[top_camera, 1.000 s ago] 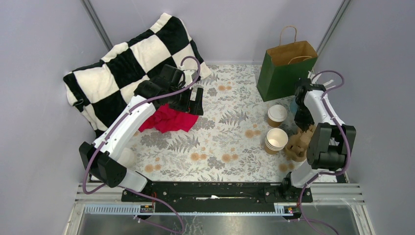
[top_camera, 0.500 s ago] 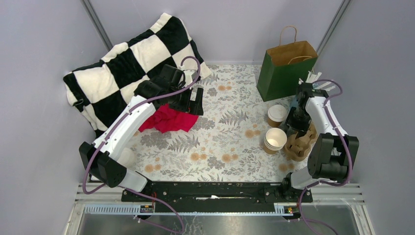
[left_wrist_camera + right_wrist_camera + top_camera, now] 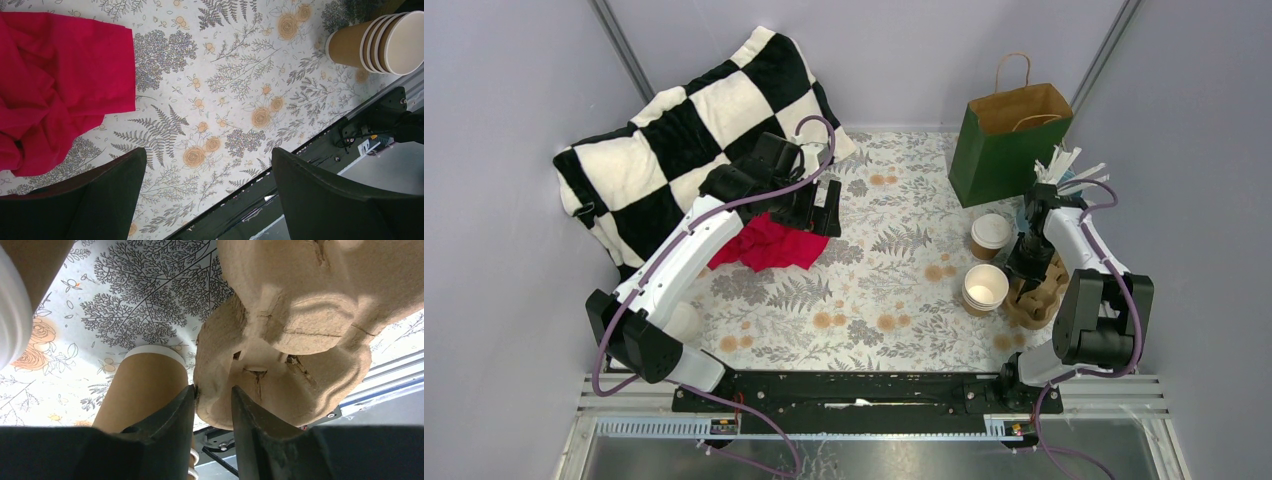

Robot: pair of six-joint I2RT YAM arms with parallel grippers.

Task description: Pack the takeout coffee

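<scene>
The right hand (image 3: 1028, 288) is low on the right side of the top view. Its two fingers (image 3: 170, 430) are close together, one on each side of the edge of the cup carrier (image 3: 1048, 300), and they pinch it. The takeout coffee (image 3: 991, 235) is not in this hand. It stands on the worktop (image 3: 894, 300), a little up and to the left of the hand, near it but not touching. In the right wrist view the coffee sits in the upper left corner, well away from the fingers. It is a small brown paper cup with a white lid on top, and it stands upright.

Just below the coffee in the top view is a stack of cups (image 3: 984, 287). They are brown outside and white inside, with no lid. The stack stands just left of the cup carrier, which is lumpy brown cardboard. The arm covers most of the carrier, so I cannot tell what is in its pockets.

Above the coffee, in the upper right, a green paper bag (image 3: 1009, 150) stands with its mouth open. It is brown inside. Some white sticks (image 3: 1064, 163) poke up beside it.

The left hand (image 3: 824, 210) is left of the middle, with its fingers spread wide apart. A red cloth (image 3: 764, 243) lies beside it. A black and white pillow (image 3: 694, 120) fills the upper left.
</scene>
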